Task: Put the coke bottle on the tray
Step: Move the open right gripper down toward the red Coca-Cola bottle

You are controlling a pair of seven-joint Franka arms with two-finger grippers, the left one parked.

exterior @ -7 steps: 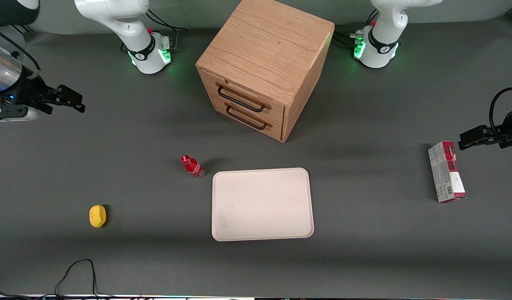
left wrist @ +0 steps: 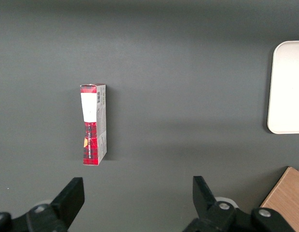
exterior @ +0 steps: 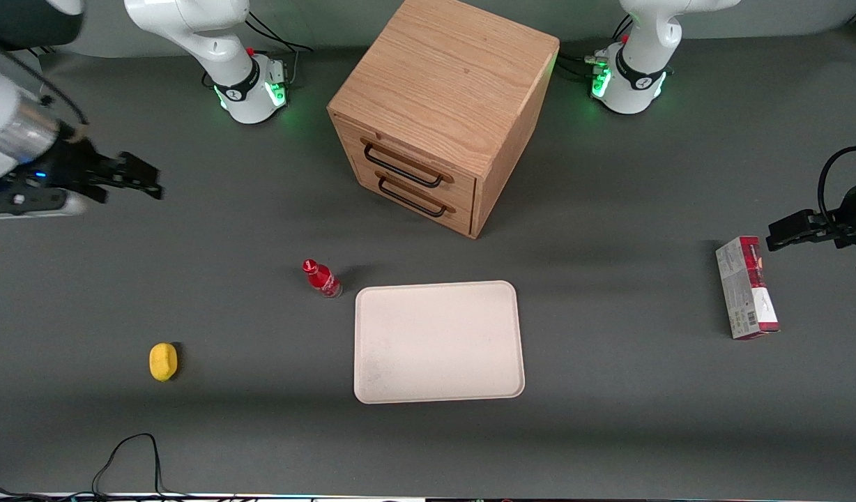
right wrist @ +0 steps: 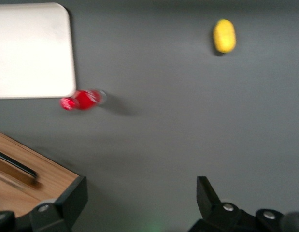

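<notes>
The coke bottle (exterior: 322, 278) stands on the grey table just off a corner of the cream-white tray (exterior: 438, 341), on the corner farther from the front camera. It is small, with a red cap, red label and clear base. The wrist view shows the coke bottle (right wrist: 82, 99) touching or nearly touching the tray's rim (right wrist: 72, 72). My right gripper (exterior: 146, 183) hovers high toward the working arm's end of the table, well away from the bottle. The gripper (right wrist: 139, 198) is open, with only bare table between its fingers.
A wooden two-drawer cabinet (exterior: 442, 111) stands farther from the front camera than the tray. A small yellow lump (exterior: 163, 362) lies toward the working arm's end. A red-and-grey carton (exterior: 746, 287) lies toward the parked arm's end. A black cable (exterior: 128, 460) loops at the near edge.
My right gripper has shifted a little toward the table's middle and slightly nearer the front camera. The bottle and tray have not moved.
</notes>
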